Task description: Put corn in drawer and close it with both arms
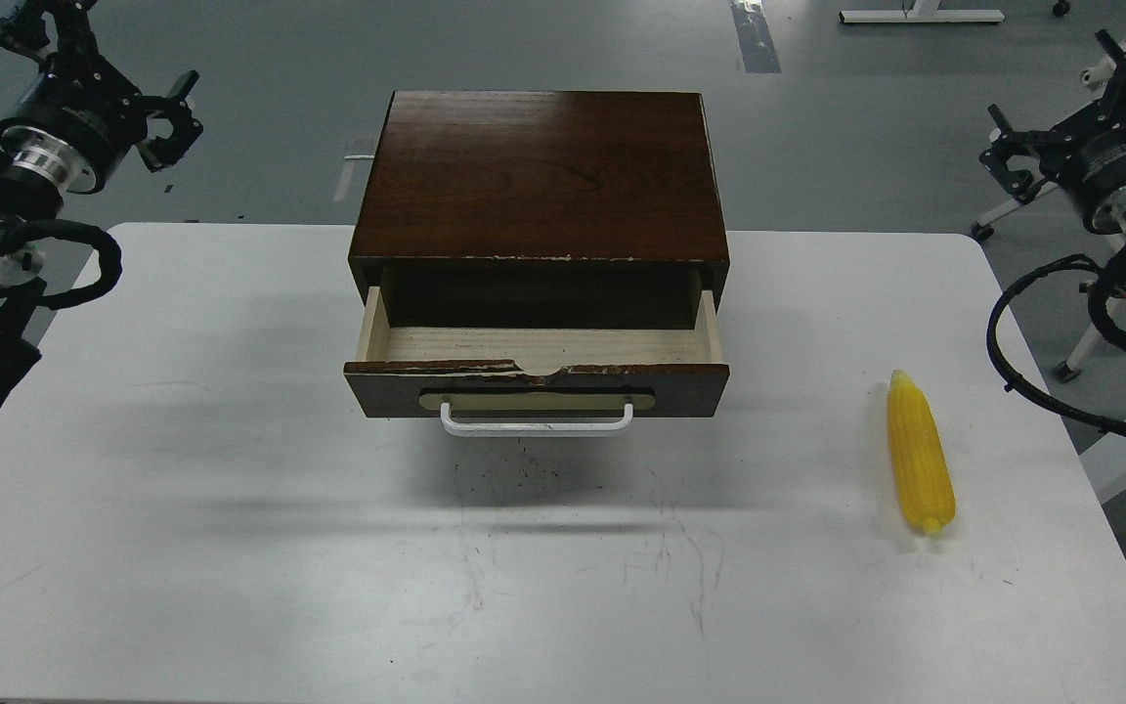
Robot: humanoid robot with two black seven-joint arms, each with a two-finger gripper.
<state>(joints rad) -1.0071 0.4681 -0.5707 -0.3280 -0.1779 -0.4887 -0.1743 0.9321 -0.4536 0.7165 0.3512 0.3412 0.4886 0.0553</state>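
Evidently nothing of the task is under way yet, going by the head view, the only one. The corn (920, 454) is lying flat on the white counter (231, 548) close to its right edge, tip pointing toward the far edge, well apart from the drawer (536, 376).

The drawer is standing pulled out of the dark wooden cabinet (541, 176) at the middle of the counter's far edge, showing bare pale wood inside, nothing in it.

The left fingers (170, 119) are hanging off the far left corner, seemingly spread, holding nothing. The right fingers (1011, 156) are hanging beyond the right edge, spread.

Judgement: the next move is calling for the right arm, being nearer, dropping over the cob and pinching it crosswise.
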